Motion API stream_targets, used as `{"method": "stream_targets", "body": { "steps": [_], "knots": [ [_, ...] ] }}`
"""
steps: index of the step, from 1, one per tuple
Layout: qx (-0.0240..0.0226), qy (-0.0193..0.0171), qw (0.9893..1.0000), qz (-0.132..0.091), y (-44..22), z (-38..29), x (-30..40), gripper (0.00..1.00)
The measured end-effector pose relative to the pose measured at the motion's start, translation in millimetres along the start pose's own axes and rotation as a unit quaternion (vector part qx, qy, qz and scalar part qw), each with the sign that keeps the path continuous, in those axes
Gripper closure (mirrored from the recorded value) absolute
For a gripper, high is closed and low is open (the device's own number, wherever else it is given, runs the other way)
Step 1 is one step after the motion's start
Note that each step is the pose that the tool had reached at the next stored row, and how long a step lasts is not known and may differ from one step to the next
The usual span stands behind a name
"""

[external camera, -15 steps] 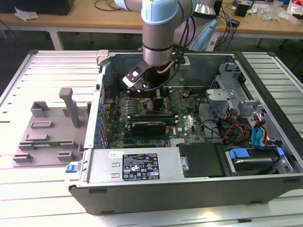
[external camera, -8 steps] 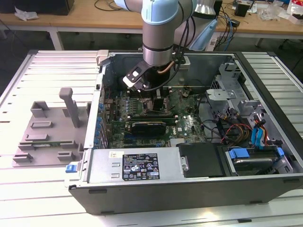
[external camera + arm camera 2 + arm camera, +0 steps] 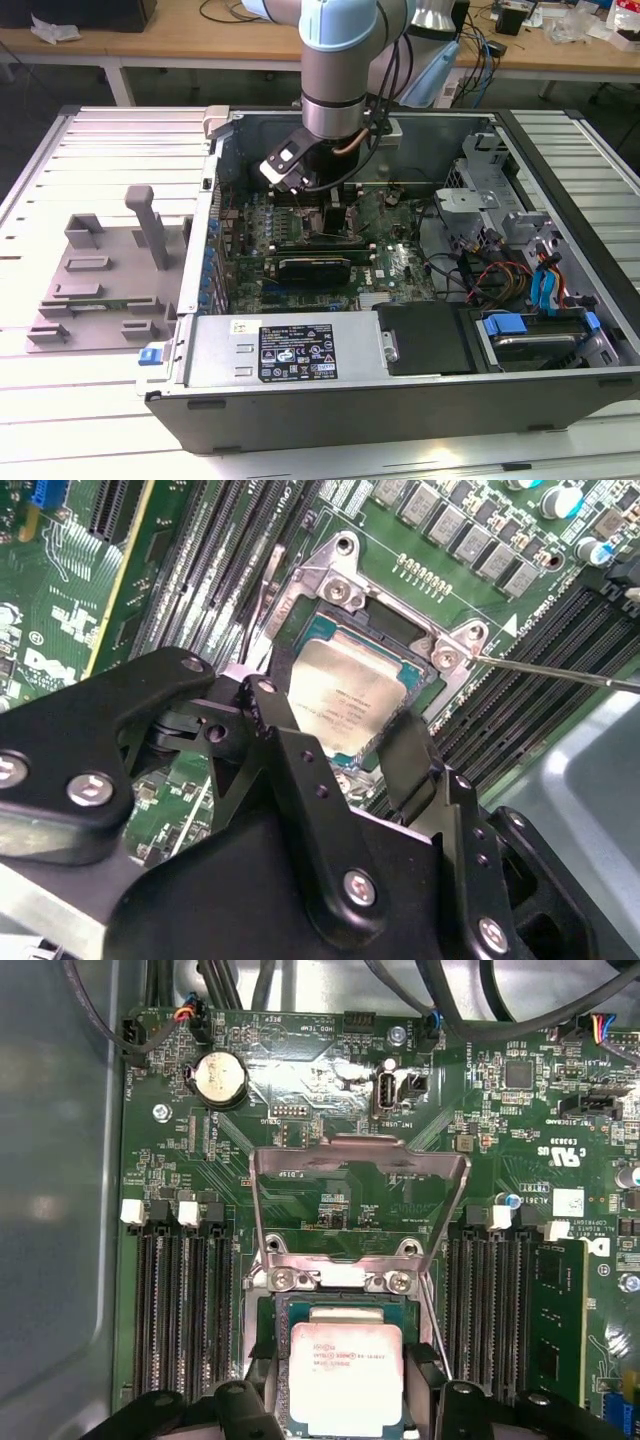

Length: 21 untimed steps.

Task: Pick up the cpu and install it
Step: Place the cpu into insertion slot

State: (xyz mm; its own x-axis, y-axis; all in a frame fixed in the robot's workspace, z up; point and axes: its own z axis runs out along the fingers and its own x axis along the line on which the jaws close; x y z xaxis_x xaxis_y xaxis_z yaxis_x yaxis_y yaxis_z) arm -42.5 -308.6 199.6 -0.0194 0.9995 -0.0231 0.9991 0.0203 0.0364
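The cpu (image 3: 345,1375), a small square chip with a pale metal top, lies level within the socket frame (image 3: 335,585) on the green motherboard. My gripper (image 3: 345,1365) reaches down into the open computer case (image 3: 300,400), and its black fingers (image 3: 270,720) stand open around two opposite edges of the cpu (image 3: 345,695). In the exterior view the gripper (image 3: 325,200) hangs over the board's rear middle. The socket's metal load plate (image 3: 360,1195) stands flipped up, and its thin lever (image 3: 560,670) sticks out sideways.
Rows of black memory slots (image 3: 180,1330) flank the socket on both sides. A long black card (image 3: 315,265) lies nearer the front of the board. Cables and a drive cage (image 3: 500,190) crowd the exterior view's right. A grey fixture tray (image 3: 100,280) sits outside the case.
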Motion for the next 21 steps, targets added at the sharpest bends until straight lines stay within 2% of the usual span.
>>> {"method": "stream_targets", "body": {
  "steps": [6,10,11,12,14,17,21],
  "knots": [
    [-0.0001,0.0055,1.0,0.0,0.0,0.2,0.0,0.39],
    [-0.0001,0.0059,1.0,0.0,0.0,0.2,0.0,0.39],
    [-0.0001,0.006,1.0,0.0,0.0,0.2,0.0,0.38],
    [-0.0001,0.0061,1.0,0.0,0.0,0.2,0.0,0.31],
    [-0.0001,0.0064,1.0,0.0,-0.1,0.0,-0.1,0.31],
    [-0.0001,0.0065,1.0,0.0,0.2,-5.9,-0.1,0.31],
    [-0.0001,0.0065,1.0,0.0,0.2,-6.5,-0.1,0.31]
  ]
}}
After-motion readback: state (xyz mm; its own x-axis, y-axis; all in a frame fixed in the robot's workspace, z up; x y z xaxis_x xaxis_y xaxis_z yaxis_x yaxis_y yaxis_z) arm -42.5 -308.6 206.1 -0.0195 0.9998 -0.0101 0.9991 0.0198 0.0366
